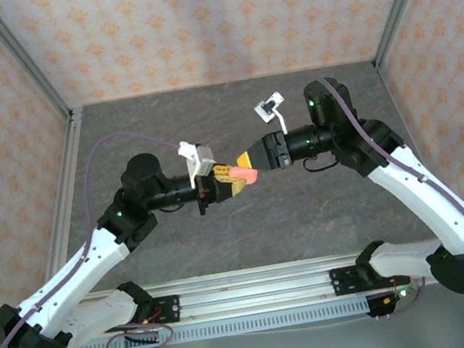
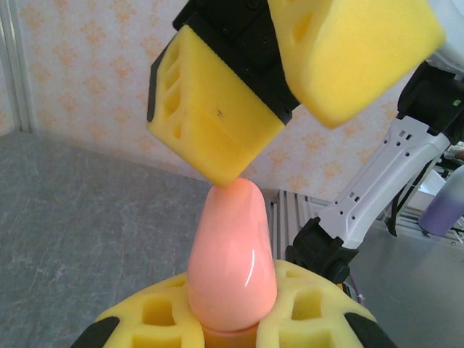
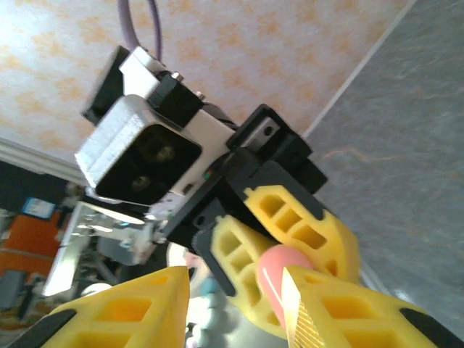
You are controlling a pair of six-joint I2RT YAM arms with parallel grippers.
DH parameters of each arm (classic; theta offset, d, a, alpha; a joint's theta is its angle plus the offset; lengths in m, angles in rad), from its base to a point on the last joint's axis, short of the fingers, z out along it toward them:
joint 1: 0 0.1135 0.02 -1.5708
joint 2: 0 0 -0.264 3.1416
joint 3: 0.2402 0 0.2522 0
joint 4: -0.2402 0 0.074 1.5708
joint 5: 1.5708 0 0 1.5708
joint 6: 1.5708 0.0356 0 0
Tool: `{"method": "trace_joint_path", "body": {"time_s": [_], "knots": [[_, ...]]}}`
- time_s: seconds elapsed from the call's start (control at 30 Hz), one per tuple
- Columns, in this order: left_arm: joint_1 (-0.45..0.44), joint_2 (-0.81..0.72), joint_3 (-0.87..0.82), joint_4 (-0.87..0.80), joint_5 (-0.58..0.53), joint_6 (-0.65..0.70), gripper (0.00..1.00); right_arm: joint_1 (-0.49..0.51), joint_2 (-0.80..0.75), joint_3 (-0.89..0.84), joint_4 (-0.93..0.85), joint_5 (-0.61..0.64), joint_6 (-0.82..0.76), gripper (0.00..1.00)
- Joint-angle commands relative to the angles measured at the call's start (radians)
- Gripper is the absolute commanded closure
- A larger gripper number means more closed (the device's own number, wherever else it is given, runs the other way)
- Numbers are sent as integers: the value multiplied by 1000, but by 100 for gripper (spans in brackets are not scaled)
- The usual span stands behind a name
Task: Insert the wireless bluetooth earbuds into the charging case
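Pinching pink case (image 2: 232, 254), left fingers (image 2: 159, 315); right fingers (image 2: 210, 116) parted.

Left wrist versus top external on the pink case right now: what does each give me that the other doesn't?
Left wrist: close-up of the right gripper, jaws apart, one yellow fingertip meeting the tip of the pink case. Top external: both arms converging in mid-air over the grey table. Shared: the case seated in the left gripper, the right gripper at its free end.
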Motion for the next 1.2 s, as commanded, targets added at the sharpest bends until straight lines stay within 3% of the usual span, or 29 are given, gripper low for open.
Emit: {"method": "trace_joint_path", "body": {"time_s": [0.0,0.23,0.4,0.63,0.9,1.17], "knots": [[8,-12,19,50,-32,-44,100,7,-22,17,-156,134,-131,62],[18,-8,9,62,-131,-141,100,34,-31,-61,-190,318,-220,63],[20,28,5,24,-172,-138,100,33,-36,-101,-225,512,-280,62],[22,83,-29,-7,-218,-120,100,21,-68,-121,-203,691,-284,48],[35,236,-115,96,-265,-182,100,-177,-75,-248,-147,834,-157,40],[81,540,-108,189,-237,-289,100,-315,-73,-428,-20,966,-126,28]]}}
